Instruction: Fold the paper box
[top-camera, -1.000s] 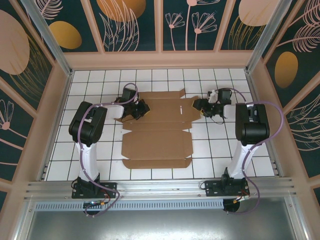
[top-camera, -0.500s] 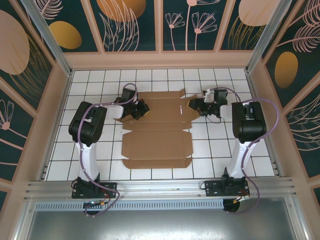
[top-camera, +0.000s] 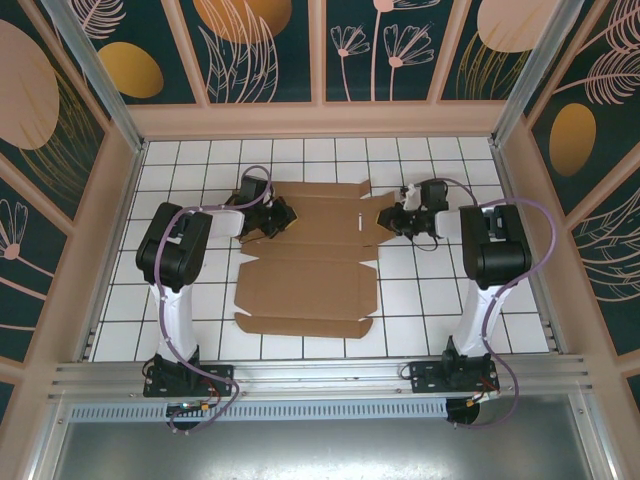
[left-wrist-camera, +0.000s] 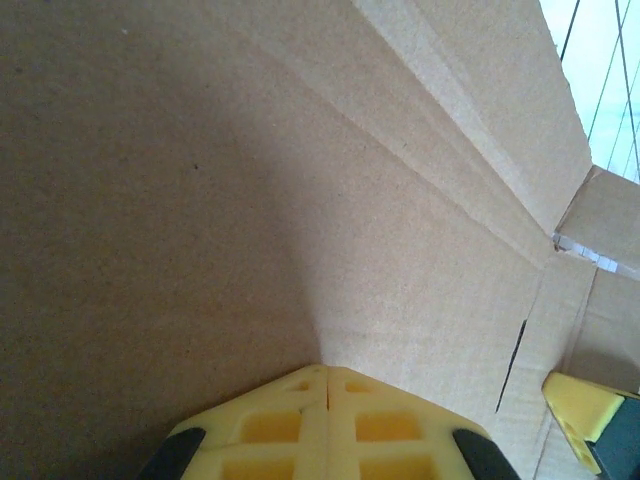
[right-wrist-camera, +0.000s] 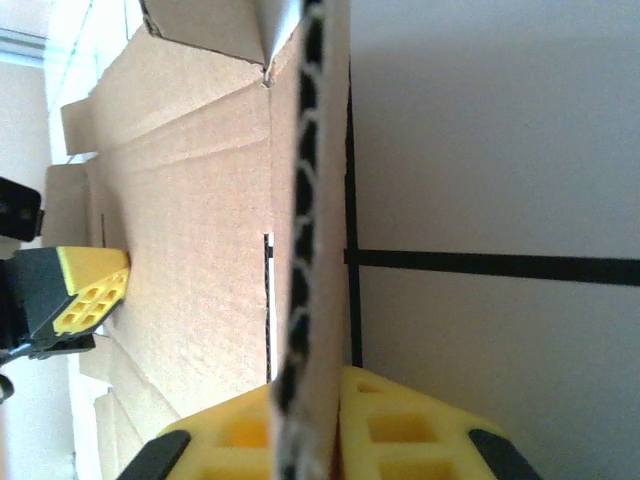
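The paper box (top-camera: 310, 270) lies as a flat brown die-cut sheet on the white tiles, with its right far flap raised. My left gripper (top-camera: 290, 219) rests on the sheet's far left part. Its yellow fingers (left-wrist-camera: 300, 410) are shut tip to tip against the cardboard (left-wrist-camera: 300, 180), with nothing between them. My right gripper (top-camera: 384, 216) is at the sheet's far right edge. In the right wrist view its jaws (right-wrist-camera: 310, 390) are shut on the paper box's upright flap edge (right-wrist-camera: 305, 200). The left gripper's yellow fingertip (right-wrist-camera: 90, 295) shows across the sheet.
White tiled floor (top-camera: 430, 300) surrounds the sheet, with bare tiles to the left, right and far side. Patterned walls enclose the cell on three sides. An aluminium rail (top-camera: 320, 375) with both arm bases runs along the near edge.
My right gripper has moved left onto the sheet's right flap and shut on it. The sheet has slid slightly to the left. The left gripper has stayed shut in place.
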